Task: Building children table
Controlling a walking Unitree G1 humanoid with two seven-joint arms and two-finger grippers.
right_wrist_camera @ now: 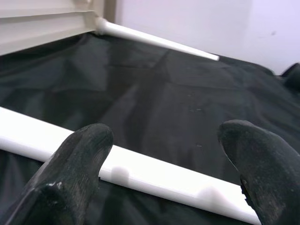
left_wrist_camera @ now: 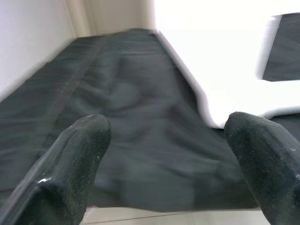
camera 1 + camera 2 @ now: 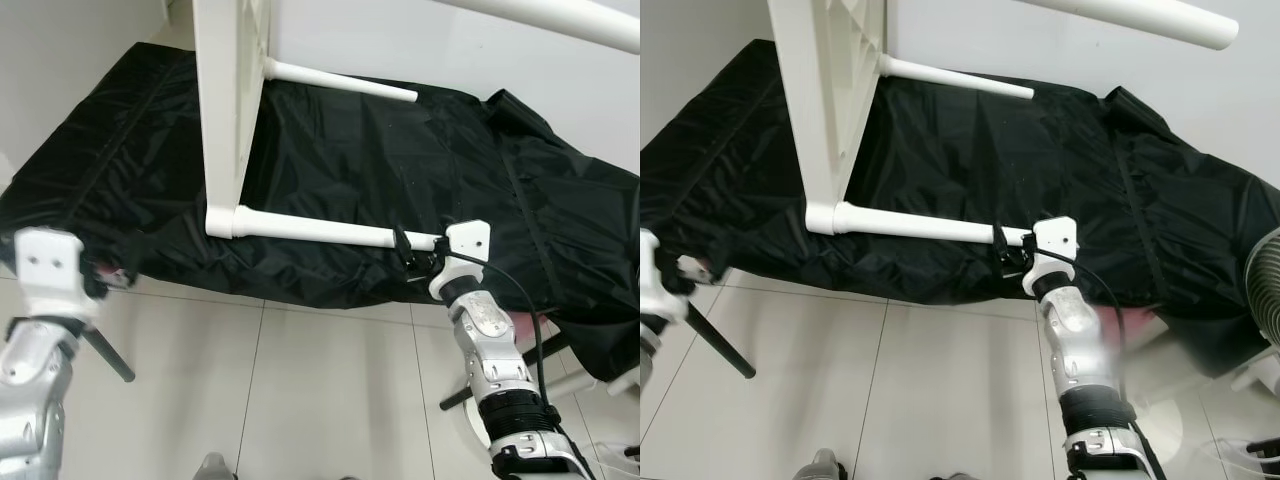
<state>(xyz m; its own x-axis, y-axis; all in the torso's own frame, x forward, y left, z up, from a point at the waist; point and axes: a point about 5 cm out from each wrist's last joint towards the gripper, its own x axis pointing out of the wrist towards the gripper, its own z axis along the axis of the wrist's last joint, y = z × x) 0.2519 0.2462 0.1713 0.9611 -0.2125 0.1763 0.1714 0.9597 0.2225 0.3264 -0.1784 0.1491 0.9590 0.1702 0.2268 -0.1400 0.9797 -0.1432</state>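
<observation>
Up close, the released right hand (image 1: pixel 164 164) straddles the white leg (image 1: pixel 154 176); left hand (image 2: pixel 168 159) released too.

The table (image 3: pixel 228 110) stands on its side on the cloth (image 3: pixel 400 170), legs pointing right. The right gripper (image 3: pixel 405 250) is at the near leg's (image 3: pixel 320 229) end; the left gripper (image 3: pixel 100 280) is at the cloth's left edge.

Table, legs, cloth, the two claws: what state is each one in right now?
Table top: on its edge, upright on the cloth.
Near leg: fitted to the top, lying level over the cloth.
Far leg: fitted, sticking out sideways.
Cloth: spread out, wrinkled.
Right gripper: open, at the near leg's free end.
Left gripper: open, holding nothing.
</observation>
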